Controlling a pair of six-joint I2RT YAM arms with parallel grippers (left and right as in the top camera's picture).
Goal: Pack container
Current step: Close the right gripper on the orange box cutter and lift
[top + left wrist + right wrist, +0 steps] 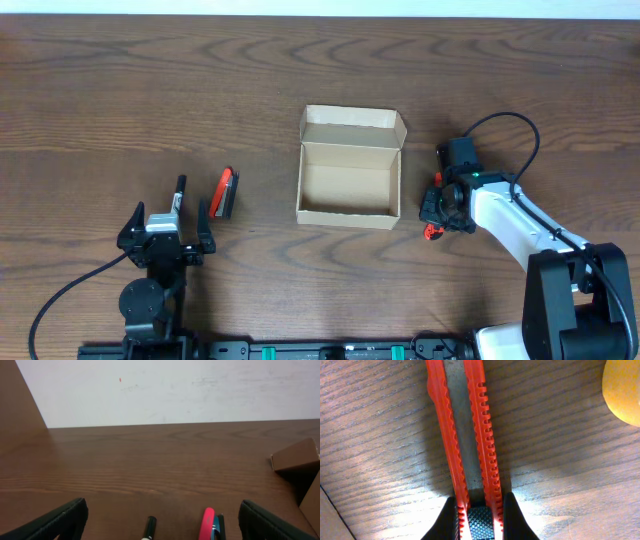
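The container (349,167), a tan cardboard box, stands open in the middle of the table with its flap lid folded back. Just right of it, my right gripper (438,208) is shut on a red utility knife (465,435) that lies on the wood. Both fingers (512,517) press the knife's ribbed sides by its black slider, and a red tip of the knife (432,232) shows under the gripper. At the front left, my left gripper (170,215) stands open and holds nothing. A corner of the container (295,455) shows at the right of the left wrist view.
A black marker (180,189) and a red-and-black tool (227,193) lie side by side just ahead of the left gripper (162,512), with only the marker (150,525) between its fingers' line. A yellow object (622,390) lies beyond the knife.
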